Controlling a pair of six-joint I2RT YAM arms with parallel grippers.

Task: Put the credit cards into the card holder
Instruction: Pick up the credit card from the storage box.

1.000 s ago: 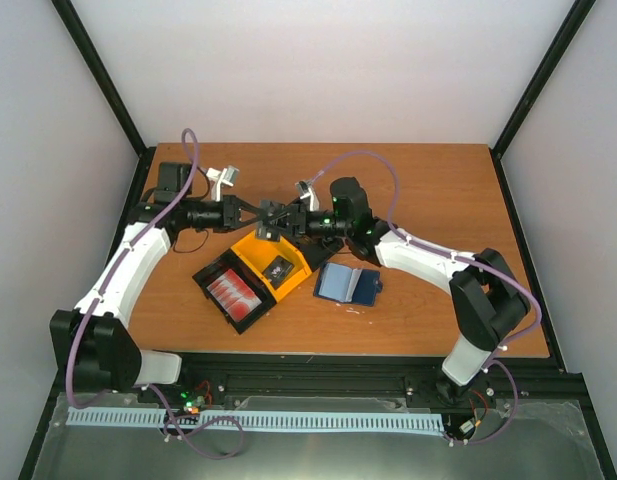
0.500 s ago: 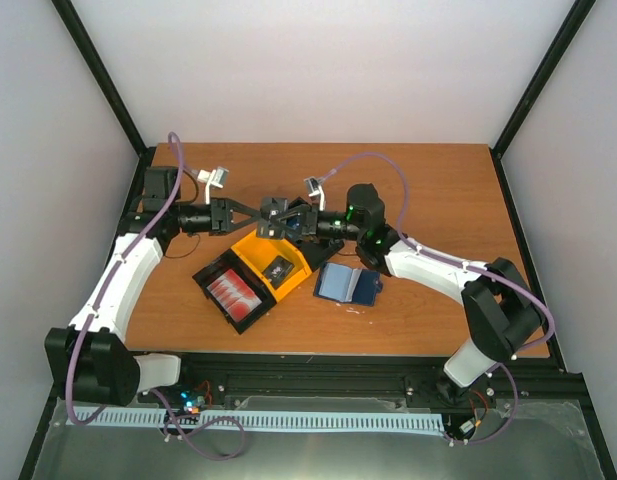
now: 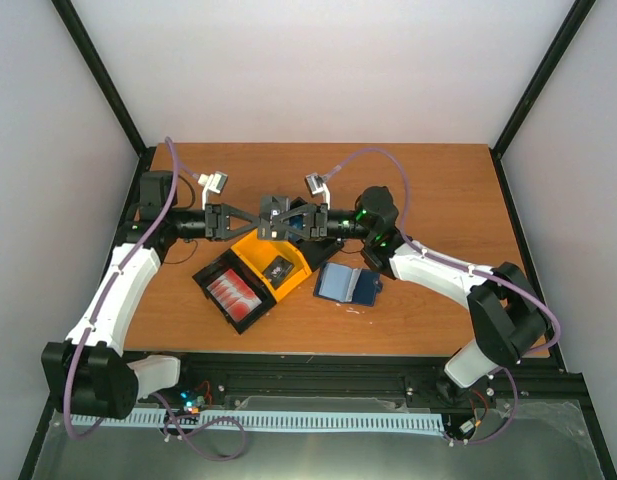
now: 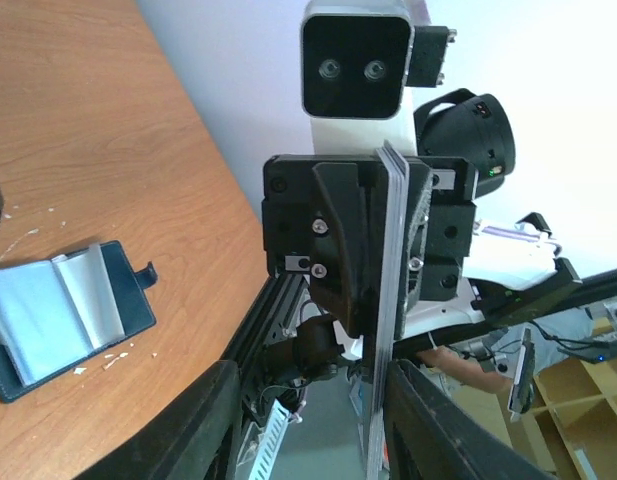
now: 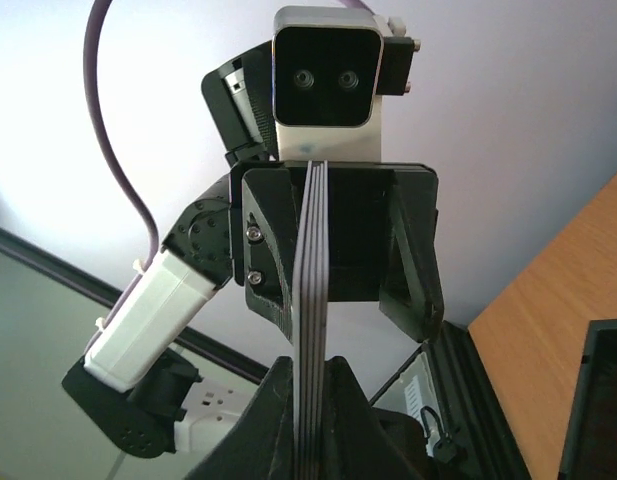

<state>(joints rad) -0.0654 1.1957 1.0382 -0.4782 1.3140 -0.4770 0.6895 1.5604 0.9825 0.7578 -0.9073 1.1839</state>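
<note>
Plastic credit cards (image 5: 313,260) edge-on in the tight pinch of the right gripper (image 5: 310,372), left gripper (image 4: 313,385) wide apart around them.

No legible text, brand, number or sign in any view; white patches on the red cards (image 3: 235,291), in the black bin (image 3: 203,275) lower left of centre in the top view, too small to read; pale mark on the dark item (image 3: 279,268) in the yellow bin (image 3: 250,250), centre, likewise unreadable; card stack (image 5: 311,300) edge-on in both wrist views, faces hidden.
</note>
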